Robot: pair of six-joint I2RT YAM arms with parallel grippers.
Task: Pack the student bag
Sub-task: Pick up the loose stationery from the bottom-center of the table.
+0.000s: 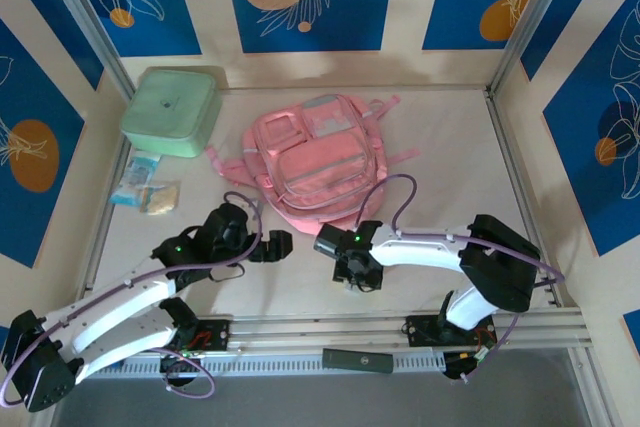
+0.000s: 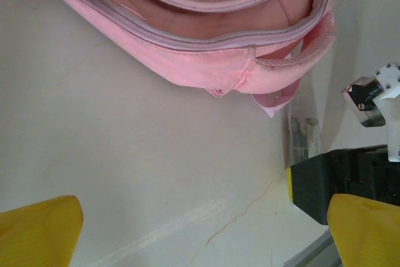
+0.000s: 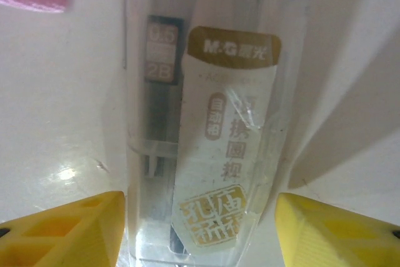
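The student bag (image 1: 315,162), a soft pink backpack, lies flat at the middle of the table; its lower edge and a strap fill the top of the left wrist view (image 2: 187,23). A clear plastic case of pencil leads (image 3: 206,154) with a gold and white label lies on the table just in front of the bag, and it also shows upright at the right of the left wrist view (image 2: 302,132). My right gripper (image 1: 355,277) (image 3: 200,229) straddles this case: the left finger is at its edge, and a gap remains at the right finger. My left gripper (image 1: 275,245) (image 2: 206,229) stands wide open over bare table near the bag's front edge.
A mint-green square box (image 1: 172,110) sits at the back left. Small packets (image 1: 147,192) lie along the left edge. A metal rail (image 1: 400,332) runs along the near edge with a dark bar (image 1: 357,360) below it. Walls close in on three sides.
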